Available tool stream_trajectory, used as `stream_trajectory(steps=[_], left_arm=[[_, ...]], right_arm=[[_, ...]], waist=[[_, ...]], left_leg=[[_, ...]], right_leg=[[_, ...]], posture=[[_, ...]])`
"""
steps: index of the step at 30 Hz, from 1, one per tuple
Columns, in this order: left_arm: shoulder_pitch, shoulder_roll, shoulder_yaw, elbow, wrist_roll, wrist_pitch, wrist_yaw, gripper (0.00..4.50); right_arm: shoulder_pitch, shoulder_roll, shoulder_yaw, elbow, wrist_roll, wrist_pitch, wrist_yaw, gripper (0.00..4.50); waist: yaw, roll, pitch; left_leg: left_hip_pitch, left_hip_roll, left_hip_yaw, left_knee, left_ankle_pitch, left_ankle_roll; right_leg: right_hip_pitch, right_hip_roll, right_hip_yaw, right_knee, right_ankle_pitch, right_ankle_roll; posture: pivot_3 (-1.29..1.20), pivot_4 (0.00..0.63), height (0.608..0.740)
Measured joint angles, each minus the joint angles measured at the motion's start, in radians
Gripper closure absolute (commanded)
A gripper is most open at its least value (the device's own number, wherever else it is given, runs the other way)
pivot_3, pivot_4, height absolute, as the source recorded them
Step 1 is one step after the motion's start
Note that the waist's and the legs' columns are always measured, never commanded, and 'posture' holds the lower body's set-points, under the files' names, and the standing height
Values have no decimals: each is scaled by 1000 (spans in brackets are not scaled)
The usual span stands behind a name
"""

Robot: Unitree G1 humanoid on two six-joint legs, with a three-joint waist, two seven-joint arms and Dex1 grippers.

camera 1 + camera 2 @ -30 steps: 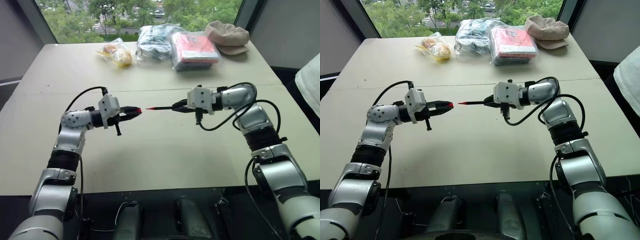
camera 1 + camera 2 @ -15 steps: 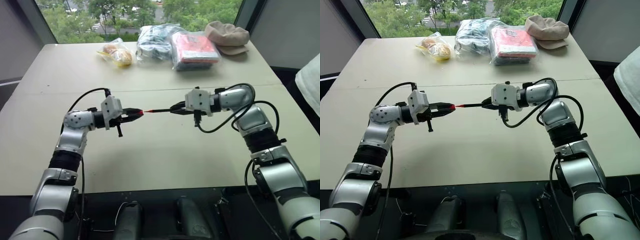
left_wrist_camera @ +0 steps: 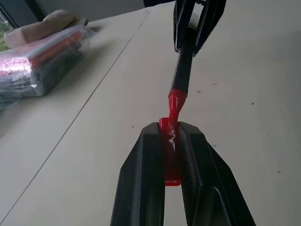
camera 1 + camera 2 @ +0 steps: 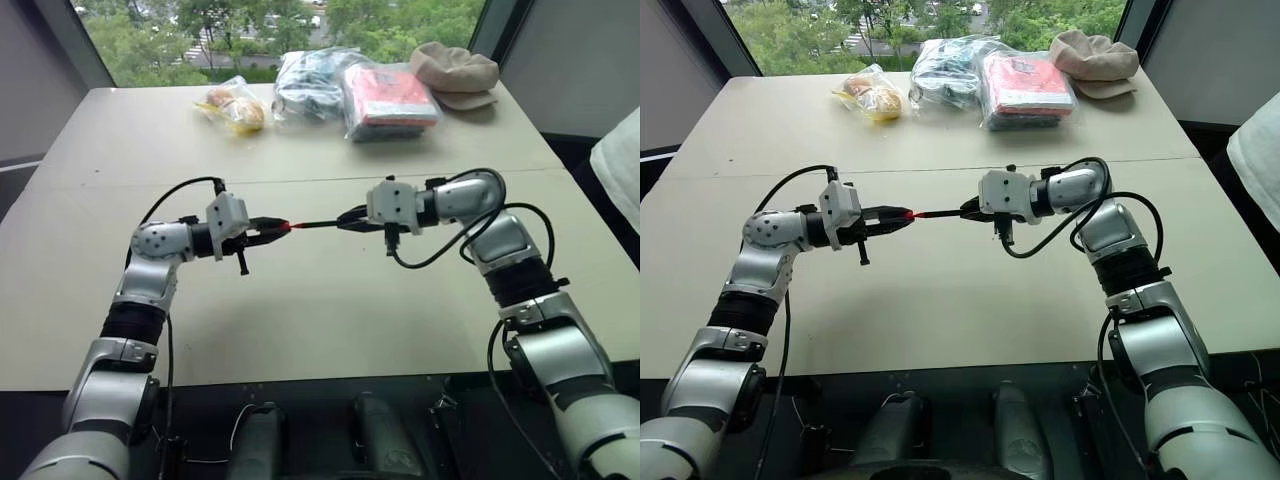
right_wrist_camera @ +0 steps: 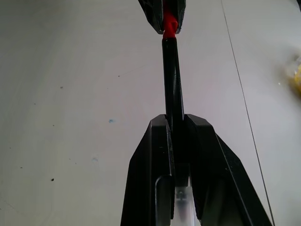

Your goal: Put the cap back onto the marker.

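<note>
The small red cap (image 3: 170, 150) is pinched between the fingers of my left gripper (image 4: 281, 227), which is shut on it above the table's middle. My right gripper (image 4: 345, 219) is shut on the black marker (image 5: 172, 87), held level and pointing at the left gripper. The marker's red end (image 3: 175, 104) meets the mouth of the cap. In the right wrist view the cap (image 5: 169, 20) sits at the far end of the marker, between the left gripper's fingers.
At the far edge of the beige table (image 4: 320, 320) lie a bag of yellow food (image 4: 233, 106), a clear bag of dark items (image 4: 312, 82), a red packet in plastic (image 4: 388, 100) and a tan cap-like cloth (image 4: 456, 72).
Both grippers have drawn towards each other. A gap lay between the marker's red tip and the cap a second ago; now the tip meets the cap.
</note>
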Motion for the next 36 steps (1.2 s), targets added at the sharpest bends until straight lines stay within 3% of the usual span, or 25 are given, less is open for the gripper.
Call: stream_trajectory(steps=[16,36], left_arm=[[2,22,-50,-10,46,-61,-66,4500],[-30,22,-65,60,102,-101,-16,4500]], right_arm=[[8,5,36,-3,-1,4,29,4444],[35,27,53,-118,-34,179,-15,4444]], waist=[[0,0,0],[0,0,0]], left_leg=[[0,0,0,0,0,0],[0,0,0,1,0,0]], right_leg=[[0,0,0,0,0,0],[0,0,0,1,0,0]], posture=[[0,150,740],[0,150,740]])
